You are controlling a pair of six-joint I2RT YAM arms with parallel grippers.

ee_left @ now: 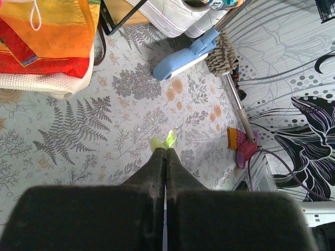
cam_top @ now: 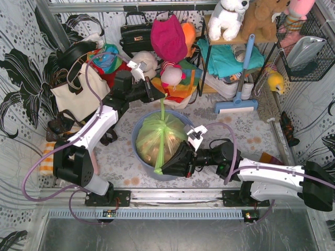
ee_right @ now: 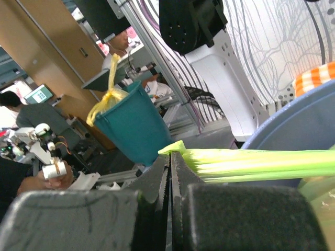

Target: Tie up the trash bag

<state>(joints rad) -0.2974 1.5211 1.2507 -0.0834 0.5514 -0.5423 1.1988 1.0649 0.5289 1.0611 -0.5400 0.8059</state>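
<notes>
Lime-green trash bag (cam_top: 157, 137), tan paper (cam_top: 151, 145) inside | left pincer (cam_top: 158, 95) clamps one strand | right pincer (cam_top: 163, 168) clamps another

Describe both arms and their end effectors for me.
Both arms are alike: white link shells on the left arm and right arm, black joints and bases, a purple cable looped alongside each. The left end effector and right end effector have dark, matte, wedge-shaped fingers.

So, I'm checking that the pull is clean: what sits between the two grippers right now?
In the top view, only the trash bag itself, in its blue-grey bin: its green tails run straight to the left gripper and right gripper.
</notes>
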